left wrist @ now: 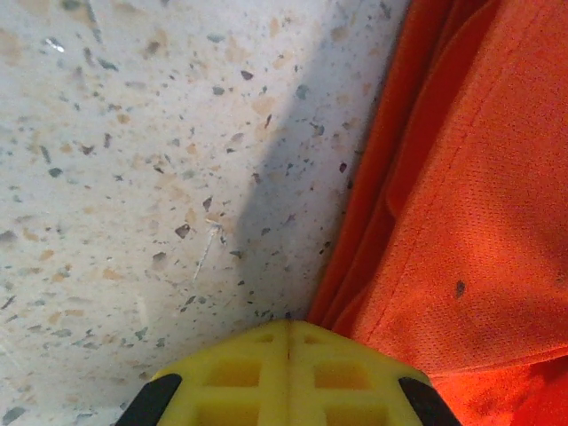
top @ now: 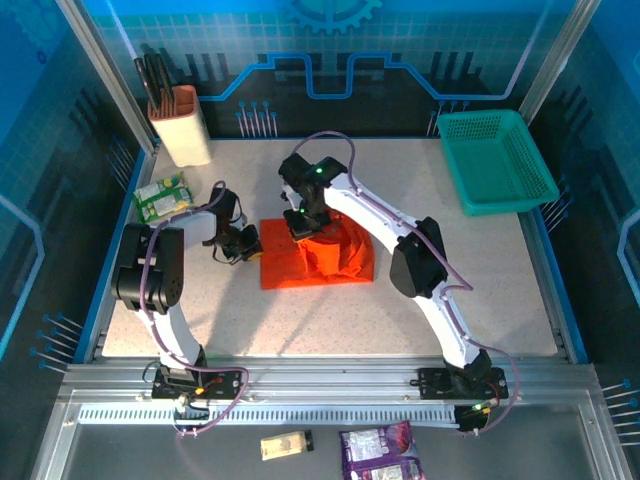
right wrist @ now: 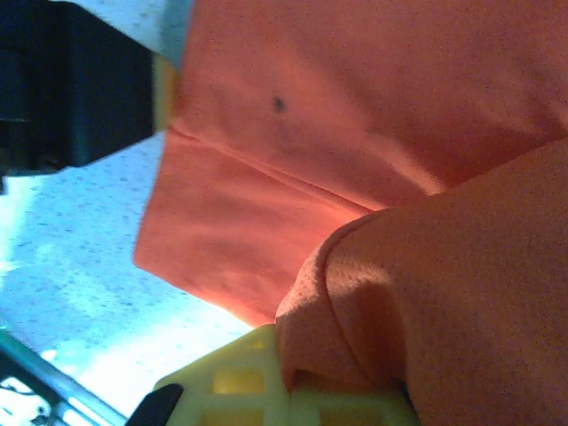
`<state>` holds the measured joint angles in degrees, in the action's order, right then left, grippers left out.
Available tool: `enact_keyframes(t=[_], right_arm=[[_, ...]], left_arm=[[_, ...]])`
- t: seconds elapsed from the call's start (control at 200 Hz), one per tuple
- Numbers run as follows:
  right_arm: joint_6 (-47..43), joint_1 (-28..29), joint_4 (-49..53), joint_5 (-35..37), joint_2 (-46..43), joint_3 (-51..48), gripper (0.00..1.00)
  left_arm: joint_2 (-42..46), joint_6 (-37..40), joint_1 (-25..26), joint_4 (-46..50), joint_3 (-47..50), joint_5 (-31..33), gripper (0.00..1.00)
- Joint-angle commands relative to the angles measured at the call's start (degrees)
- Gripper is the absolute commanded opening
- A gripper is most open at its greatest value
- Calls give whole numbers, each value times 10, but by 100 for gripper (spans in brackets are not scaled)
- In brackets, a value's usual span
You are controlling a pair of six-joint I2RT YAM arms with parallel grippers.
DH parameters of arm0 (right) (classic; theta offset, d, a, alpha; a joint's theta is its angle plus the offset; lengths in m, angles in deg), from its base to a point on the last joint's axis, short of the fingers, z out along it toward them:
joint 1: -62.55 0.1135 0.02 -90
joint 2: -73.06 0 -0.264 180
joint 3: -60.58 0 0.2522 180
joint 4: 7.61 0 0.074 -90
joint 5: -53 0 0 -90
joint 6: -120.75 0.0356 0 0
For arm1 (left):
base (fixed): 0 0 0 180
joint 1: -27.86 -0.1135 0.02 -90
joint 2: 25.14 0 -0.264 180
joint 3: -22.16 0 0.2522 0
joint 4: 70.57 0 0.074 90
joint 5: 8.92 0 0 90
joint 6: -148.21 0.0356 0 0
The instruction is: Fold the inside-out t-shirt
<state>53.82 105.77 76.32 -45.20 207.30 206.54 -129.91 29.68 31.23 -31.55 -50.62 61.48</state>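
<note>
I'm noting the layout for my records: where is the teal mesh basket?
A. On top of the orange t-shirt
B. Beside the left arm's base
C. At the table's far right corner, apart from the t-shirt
C: the teal mesh basket sits at the far right corner of the table, well apart from the orange t-shirt lying mid-table.

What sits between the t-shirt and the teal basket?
Top view: the right arm crosses the gap between the t-shirt and the teal basket. The rest of that stretch is bare speckled table.
</note>
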Motion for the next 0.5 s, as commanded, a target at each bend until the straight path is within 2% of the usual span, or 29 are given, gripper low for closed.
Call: enact_keyframes(t=[0.0, 0.255, 0.325, 0.4, 0.495], right_arm=[[16, 12, 1, -60, 30, 30, 0], [29, 11, -17, -88, 66, 49, 2], [36, 11, -25, -84, 64, 49, 12], [45, 9, -34, -72, 55, 50, 32], [53, 6, -51, -66, 32, 47, 39]], left_arm=[[-33, 0, 19, -19, 29, -11, 1], [-26, -3, 23, -20, 29, -9, 2], [-17, -4, 22, -15, 29, -8, 2], [2, -2, 22, -3, 25, 1, 4], [34, 3, 21, 20, 20, 23, 7]])
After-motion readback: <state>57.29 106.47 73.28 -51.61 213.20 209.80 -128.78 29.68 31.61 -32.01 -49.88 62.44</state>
